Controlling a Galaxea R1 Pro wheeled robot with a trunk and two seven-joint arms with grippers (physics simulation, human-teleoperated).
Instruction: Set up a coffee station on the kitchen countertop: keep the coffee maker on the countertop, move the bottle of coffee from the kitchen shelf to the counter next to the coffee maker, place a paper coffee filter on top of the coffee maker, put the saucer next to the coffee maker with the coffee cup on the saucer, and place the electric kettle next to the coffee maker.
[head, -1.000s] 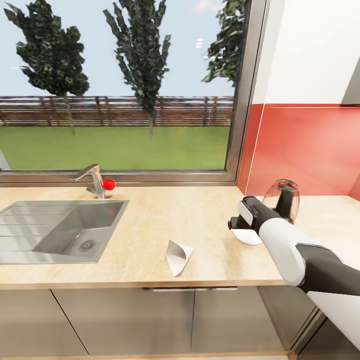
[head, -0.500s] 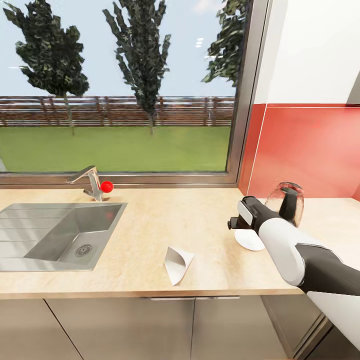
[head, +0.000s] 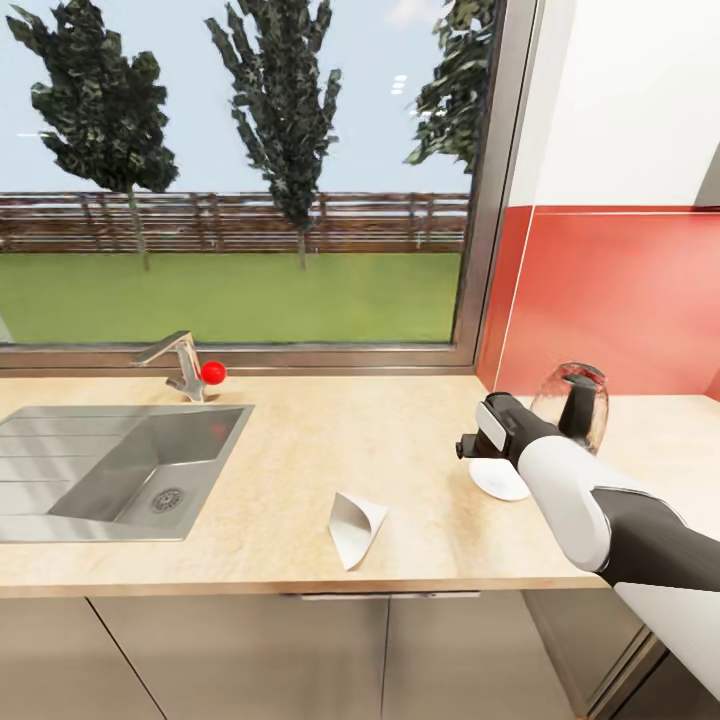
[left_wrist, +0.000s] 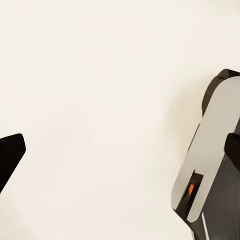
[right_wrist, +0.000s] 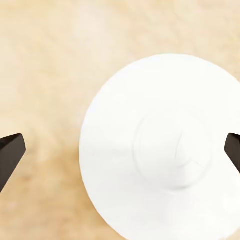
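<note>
On the light wood kitchen countertop (head: 400, 440) the white saucer (head: 497, 482) lies flat near the right end. My right gripper (head: 472, 447) hovers just above the saucer's left edge. In the right wrist view the saucer (right_wrist: 160, 150) is bare, and the right gripper (right_wrist: 120, 155) is open with its black fingertips (right_wrist: 10, 156) wide apart. The electric kettle (head: 575, 405), see-through glass with a black handle, stands right behind the saucer. A white paper coffee filter (head: 355, 528) lies on its side near the front edge. My left gripper (left_wrist: 120, 155) is open over a plain cream surface.
A steel sink (head: 130, 470) with a faucet (head: 180, 362) and a red knob (head: 212, 373) fills the counter's left part. A large window runs behind, and a red backsplash (head: 620, 300) stands at the right. A silver and black part (left_wrist: 205, 170) is beside the left gripper.
The head view shifted slightly a second ago. Relative to the counter, the saucer, kettle and filter have held still.
</note>
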